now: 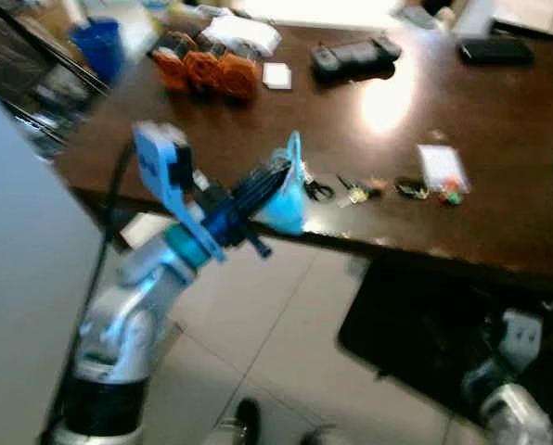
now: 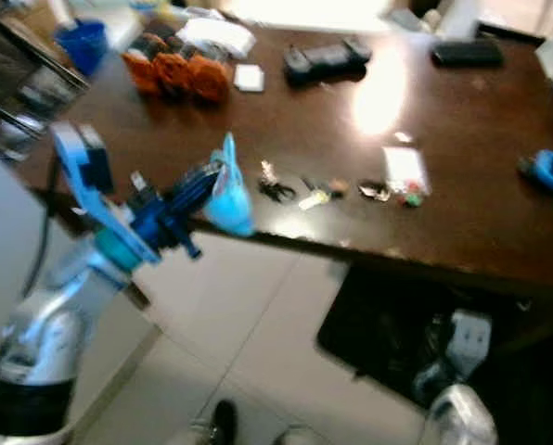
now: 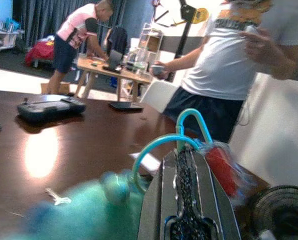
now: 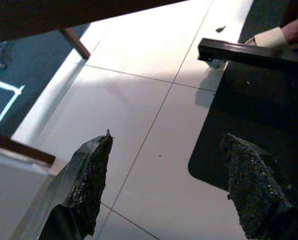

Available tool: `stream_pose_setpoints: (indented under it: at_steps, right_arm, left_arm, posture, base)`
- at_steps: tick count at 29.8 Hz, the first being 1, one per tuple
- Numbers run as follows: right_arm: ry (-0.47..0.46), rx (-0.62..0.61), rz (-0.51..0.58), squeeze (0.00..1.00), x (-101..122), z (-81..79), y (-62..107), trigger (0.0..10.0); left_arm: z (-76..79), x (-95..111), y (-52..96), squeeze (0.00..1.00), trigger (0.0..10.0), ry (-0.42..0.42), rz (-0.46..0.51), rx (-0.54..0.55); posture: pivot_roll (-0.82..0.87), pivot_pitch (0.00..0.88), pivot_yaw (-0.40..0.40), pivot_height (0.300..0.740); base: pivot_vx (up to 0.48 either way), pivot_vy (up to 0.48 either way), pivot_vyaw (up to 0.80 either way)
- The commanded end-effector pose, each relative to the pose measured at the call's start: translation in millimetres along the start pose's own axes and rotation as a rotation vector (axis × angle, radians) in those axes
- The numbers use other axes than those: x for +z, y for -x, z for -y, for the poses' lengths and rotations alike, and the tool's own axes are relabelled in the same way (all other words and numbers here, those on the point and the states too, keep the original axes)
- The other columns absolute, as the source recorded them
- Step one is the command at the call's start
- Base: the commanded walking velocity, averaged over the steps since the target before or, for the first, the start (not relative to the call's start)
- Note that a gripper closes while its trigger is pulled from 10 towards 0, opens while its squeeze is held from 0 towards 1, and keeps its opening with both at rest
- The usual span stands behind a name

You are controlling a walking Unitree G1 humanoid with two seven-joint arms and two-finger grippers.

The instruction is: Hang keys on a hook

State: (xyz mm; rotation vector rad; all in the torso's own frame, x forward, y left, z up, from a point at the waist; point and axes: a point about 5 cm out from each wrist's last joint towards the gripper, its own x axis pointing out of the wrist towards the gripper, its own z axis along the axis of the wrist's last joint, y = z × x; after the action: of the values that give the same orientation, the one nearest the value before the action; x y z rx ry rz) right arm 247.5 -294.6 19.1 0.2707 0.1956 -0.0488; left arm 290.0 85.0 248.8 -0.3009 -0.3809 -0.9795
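The left gripper (image 1: 275, 181), fingers pinched on a fluffy turquoise keychain (image 1: 286, 199) at the table (image 1: 499, 120) edge, could drop it if jolted.

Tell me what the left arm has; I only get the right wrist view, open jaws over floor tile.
Observer: The left gripper is shut on a blue fluffy keyring, at the near edge of a dark table.
Operator: Any more keys?
Observer: Several small key sets lie in a row on the table beside it.
Operator: Anyone nearby?
Observer: A person in a white shirt stands beyond the table.
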Motion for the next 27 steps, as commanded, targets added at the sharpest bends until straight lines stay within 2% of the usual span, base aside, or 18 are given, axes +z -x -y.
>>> stream_pose_setpoints:
  at_steps: [1, 3, 13, 27]
  right_arm:
    - [0.000, 0.023, -0.015, 0.00, -6, -3.9, 1.6, 10.0]
    - [0.011, 0.066, -0.006, 0.00, -3, -11.1, -3.2, 10.0]
    - [0.025, 0.141, -0.014, 0.00, -4, -24.2, -7.9, 10.0]
    - [0.020, 0.173, -0.024, 0.00, -9, -38.7, -13.1, 10.0]
  left_arm:
    - [-1.4, 1, 3.9, 0.00, 10.0, -0.006, -0.001, 0.007]
    - [-2.5, 1, 4.5, 0.00, 10.0, -0.011, -0.001, 0.013]
    - [-7.7, 1, 5.4, 0.00, 10.0, -0.030, 0.002, 0.041]
    - [-12.1, 0, 4.2, 0.00, 10.0, -0.048, -0.005, 0.061]
  posture:
    - [-0.10, 0.099, 0.082, 0.740]
    - [-0.10, 0.098, 0.083, 0.740]
    - [-0.10, 0.091, 0.078, 0.740]
    - [-0.10, 0.080, 0.094, 0.740]
  base:
    - [-0.244, 0.000, 0.78]
    - [0.000, 0.000, 0.78]
    - [0.000, 0.000, 0.78]
    - [0.000, 0.000, 0.78]
